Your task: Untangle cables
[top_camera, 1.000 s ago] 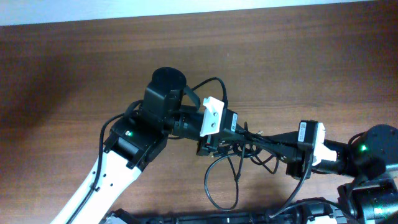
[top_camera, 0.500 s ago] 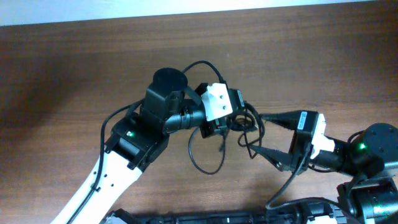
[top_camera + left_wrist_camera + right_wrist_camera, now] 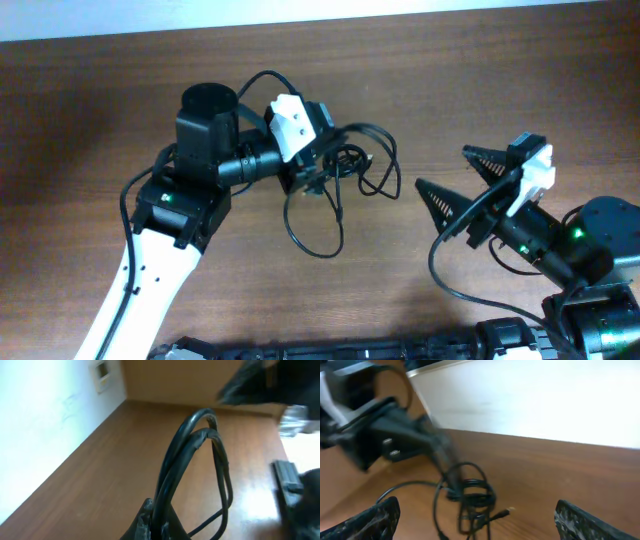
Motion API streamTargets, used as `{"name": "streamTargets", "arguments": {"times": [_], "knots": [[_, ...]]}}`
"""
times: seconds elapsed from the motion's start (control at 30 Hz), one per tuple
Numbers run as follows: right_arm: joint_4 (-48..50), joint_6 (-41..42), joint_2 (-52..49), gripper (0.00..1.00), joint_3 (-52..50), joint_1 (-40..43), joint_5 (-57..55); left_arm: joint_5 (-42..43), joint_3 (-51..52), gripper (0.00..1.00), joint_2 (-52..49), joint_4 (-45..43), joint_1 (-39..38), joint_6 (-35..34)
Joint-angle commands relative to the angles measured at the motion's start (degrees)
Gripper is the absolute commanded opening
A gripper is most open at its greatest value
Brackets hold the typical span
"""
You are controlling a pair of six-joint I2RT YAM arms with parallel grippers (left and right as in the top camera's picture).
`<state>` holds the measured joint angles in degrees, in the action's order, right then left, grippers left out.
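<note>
The cables [image 3: 362, 165] are a bunch of thin black cords knotted in loops, and one long loop [image 3: 312, 235] hangs in the air above the wood. My left gripper [image 3: 316, 178] is shut on the bunch at its left side. In the left wrist view, two cords [image 3: 197, 435] arch up from between the closed left gripper [image 3: 161, 521]. My right gripper [image 3: 462, 182] stands wide open to the right of the bunch, apart from it and holding nothing. The right wrist view shows the tangle [image 3: 472, 492] ahead of the open right gripper [image 3: 477, 510], with a small metal-tipped plug [image 3: 509, 509] sticking out.
The brown wooden table [image 3: 500, 80] runs to a white wall along the far edge. A thicker black wire [image 3: 440, 270] loops from the right arm near the front. The left arm's white link [image 3: 150, 290] crosses the front left.
My right gripper has let go of the cables, opened wide and drawn back to the right. My left gripper has carried the bunch leftward and toward the far side.
</note>
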<state>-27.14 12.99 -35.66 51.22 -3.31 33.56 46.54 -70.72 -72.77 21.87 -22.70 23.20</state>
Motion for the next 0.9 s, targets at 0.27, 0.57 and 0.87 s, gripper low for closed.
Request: {"name": "streamTargets", "arguments": {"times": [0.27, 0.57, 0.87], "knots": [[-3.15, 8.87, 0.37, 0.98, 0.83, 0.00, -8.33, 24.92, -0.26, 0.00, -0.13, -17.55, 0.15, 12.85], [0.92, 31.67, 0.31, 0.96, 0.83, -0.02, -3.72, 32.68, -0.26, 0.00, -0.20, -33.86, 0.09, 12.83], [3.78, 45.48, 0.31, 0.84, 0.81, -0.07, 12.83, 32.74, -0.26, 0.00, -0.28, -45.68, -2.45, 12.85]]}}
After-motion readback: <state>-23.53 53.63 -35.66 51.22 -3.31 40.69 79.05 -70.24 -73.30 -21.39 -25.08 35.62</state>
